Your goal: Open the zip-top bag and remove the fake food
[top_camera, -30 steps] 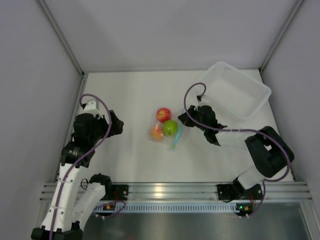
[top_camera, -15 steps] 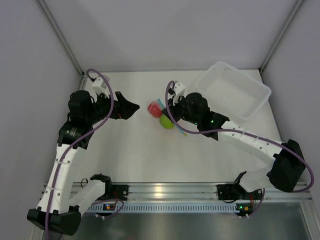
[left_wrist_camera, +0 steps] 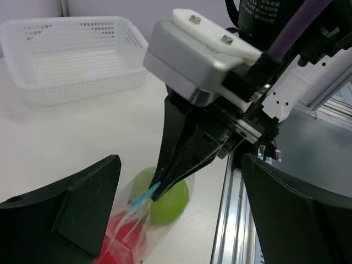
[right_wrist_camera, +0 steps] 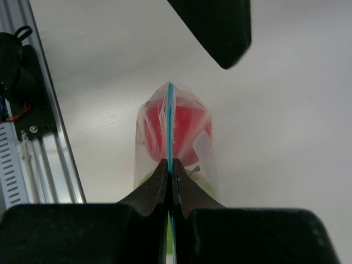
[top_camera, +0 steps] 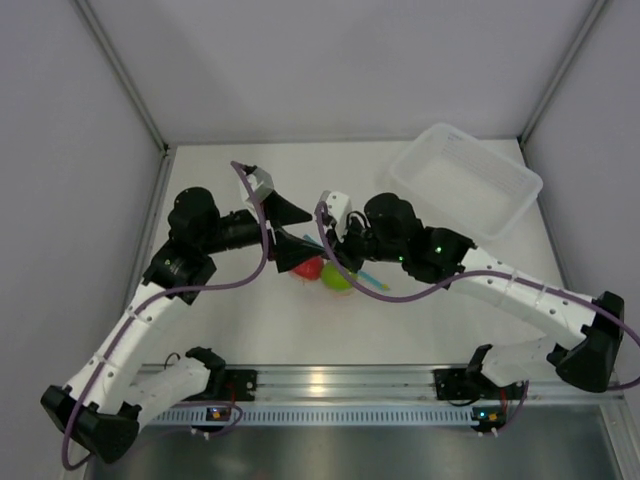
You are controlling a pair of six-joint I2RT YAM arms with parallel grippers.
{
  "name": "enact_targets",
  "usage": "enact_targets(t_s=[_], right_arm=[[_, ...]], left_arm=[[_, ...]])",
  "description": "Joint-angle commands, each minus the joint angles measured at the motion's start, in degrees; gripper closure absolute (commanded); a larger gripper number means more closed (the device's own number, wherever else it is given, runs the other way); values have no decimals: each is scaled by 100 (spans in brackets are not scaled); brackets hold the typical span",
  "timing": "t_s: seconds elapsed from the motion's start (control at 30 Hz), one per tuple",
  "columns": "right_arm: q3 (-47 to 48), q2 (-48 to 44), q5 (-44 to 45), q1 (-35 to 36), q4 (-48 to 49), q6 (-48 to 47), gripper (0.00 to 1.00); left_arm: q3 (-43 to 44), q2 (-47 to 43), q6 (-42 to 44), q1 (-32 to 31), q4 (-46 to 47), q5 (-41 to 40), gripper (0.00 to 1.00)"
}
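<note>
The zip-top bag [right_wrist_camera: 175, 137] is pinched at its strip by the right jaws; the left jaws are spread wide, empty.

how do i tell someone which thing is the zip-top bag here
Start at the white mesh bin in the far right corner, then look left to the middle. The zip-top bag is the clear crinkly pouch pinched in the right tool. Only it has a teal zip strip, with a red fruit and a green fruit inside.

zip-top bag [right_wrist_camera: 181, 132]: clr crinkly plastic | fake food [left_wrist_camera: 168, 192]: glossy plastic | bin [left_wrist_camera: 71, 82]: matt perf. plastic
</note>
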Motion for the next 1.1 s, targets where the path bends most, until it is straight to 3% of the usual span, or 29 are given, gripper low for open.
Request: enact_targets(t_s=[0.0,0.23,0.3,0.37,0.4,0.47,0.5,0.7,0.8,0.83,0.87,1.07], right_arm=[[85,-526,-318,239,138,-194,100],[-100,-816,-626,257,306,-211,100],[-144,-921,-644,248,288,-238,100],[-161,-1035,-705,257,323,-255,100],[-153,-1062,-731,257,323,-273,100],[-118,-1141,-784,248,279,-299,100],[-109,-1168,-784,257,270,-308,100],[-118,-1414,-784,257,227,-282,100],[-126,-1449,-819,257,218,-282,100],[-126,-1449,-846,248,218,-282,100],[-152,-1449,-872,248,218,-273,100],[-372,-1554,-890,248,446,-203,100]], left_arm=[[-90,60,219,-225,689,507,4],[-398,-123,394,-481,689,252,7],[-398,-142,412,-481,689,383,13],[-380,-116,395,-481,689,481,21],[-380,-98,386,-490,689,524,33],[-389,-54,377,-490,689,525,43],[-406,-45,368,-499,689,542,54],[-424,-80,351,-525,680,613,49],[-398,-98,351,-551,689,604,76],[-389,-106,290,-551,741,561,94],[-389,-106,254,-560,742,560,100],[-345,-203,122,-657,935,359,100]])
